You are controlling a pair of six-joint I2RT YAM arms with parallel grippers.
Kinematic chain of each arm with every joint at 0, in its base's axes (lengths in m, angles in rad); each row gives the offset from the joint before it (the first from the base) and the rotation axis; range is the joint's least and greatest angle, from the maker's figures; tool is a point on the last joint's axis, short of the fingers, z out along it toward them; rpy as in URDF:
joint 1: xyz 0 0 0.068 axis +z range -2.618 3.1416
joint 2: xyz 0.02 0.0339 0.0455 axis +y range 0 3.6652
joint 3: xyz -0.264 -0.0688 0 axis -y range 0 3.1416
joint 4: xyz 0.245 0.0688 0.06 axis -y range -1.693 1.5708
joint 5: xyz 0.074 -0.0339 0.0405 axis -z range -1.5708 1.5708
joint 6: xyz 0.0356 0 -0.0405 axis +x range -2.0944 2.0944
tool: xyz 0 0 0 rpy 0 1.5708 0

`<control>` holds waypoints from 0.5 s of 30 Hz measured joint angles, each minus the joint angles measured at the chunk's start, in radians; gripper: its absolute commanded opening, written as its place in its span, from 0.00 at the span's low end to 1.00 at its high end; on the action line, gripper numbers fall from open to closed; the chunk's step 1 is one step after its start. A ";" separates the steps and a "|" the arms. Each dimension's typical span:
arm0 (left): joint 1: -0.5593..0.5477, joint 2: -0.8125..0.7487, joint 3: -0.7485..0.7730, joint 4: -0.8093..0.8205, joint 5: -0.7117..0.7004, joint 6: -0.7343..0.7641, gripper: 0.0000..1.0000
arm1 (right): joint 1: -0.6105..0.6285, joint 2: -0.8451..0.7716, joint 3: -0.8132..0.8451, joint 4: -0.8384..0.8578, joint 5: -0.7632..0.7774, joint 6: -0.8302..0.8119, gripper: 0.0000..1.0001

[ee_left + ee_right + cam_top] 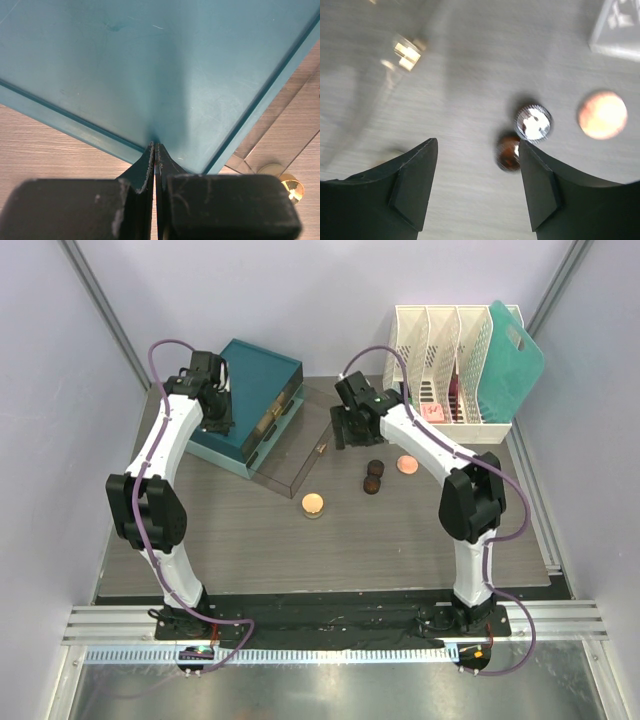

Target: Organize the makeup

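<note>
Two dark-brown round jars (375, 467) (371, 483) stand close together on the table. One peach compact (406, 464) lies right of them, and a gold-lidded jar stands nearer the front. My right gripper (350, 432) is open and empty above the table, between the jars and the clear drawer. In the right wrist view the gripper (477, 152) has one jar (509, 151) by its right finger, the other jar (533, 121) beyond it, and a compact (602, 114) further right. My left gripper (216, 420) is shut and its tip (156, 148) presses on the teal box.
The teal drawer box (245, 400) stands at the back left, with its clear drawer (300, 462) pulled out and a gold knob (406, 52) on the drawer's front. A white slotted rack (445, 370) at the back right holds a teal board (515, 358) and small pink items (433, 412).
</note>
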 measured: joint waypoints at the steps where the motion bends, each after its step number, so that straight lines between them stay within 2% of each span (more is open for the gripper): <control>1: 0.000 0.000 0.000 0.000 0.000 0.000 0.00 | -0.001 -0.013 -0.029 -0.008 0.013 -0.004 0.72; 8: 0.000 0.000 0.000 0.000 0.000 0.000 0.00 | -0.029 -0.024 -0.236 -0.040 0.092 -0.014 0.74; 15: 0.000 0.000 0.000 0.000 0.001 0.001 0.00 | -0.051 0.013 -0.258 -0.005 0.111 -0.014 0.74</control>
